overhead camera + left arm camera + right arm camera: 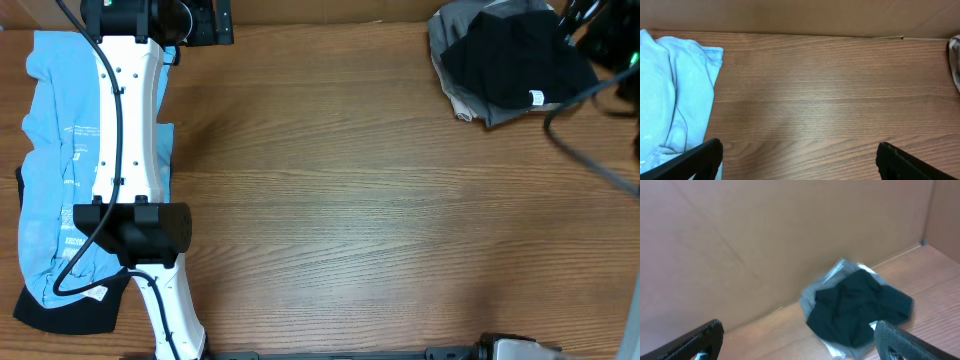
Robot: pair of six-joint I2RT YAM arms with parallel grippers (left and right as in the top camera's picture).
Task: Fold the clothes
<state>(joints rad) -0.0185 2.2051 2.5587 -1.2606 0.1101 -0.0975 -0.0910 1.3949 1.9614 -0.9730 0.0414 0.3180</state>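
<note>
A black T-shirt [515, 55] with a small white label [537, 98] lies crumpled on a grey garment [452, 40] at the table's far right corner. In the right wrist view the same black T-shirt [855, 305] lies ahead of my right gripper [797, 341], which is open and apart from the cloth. A light blue printed tee [55, 170] is spread along the left edge, partly under my left arm. My left gripper [797, 161] is open over bare wood, with the blue tee [670, 95] just to its left.
A dark garment [60, 312] sticks out from under the blue tee at the front left. A brown cardboard wall [800, 15] bounds the table's far side. A dark cable [590, 165] crosses the right edge. The left arm's white links [130, 120] span the left side.
</note>
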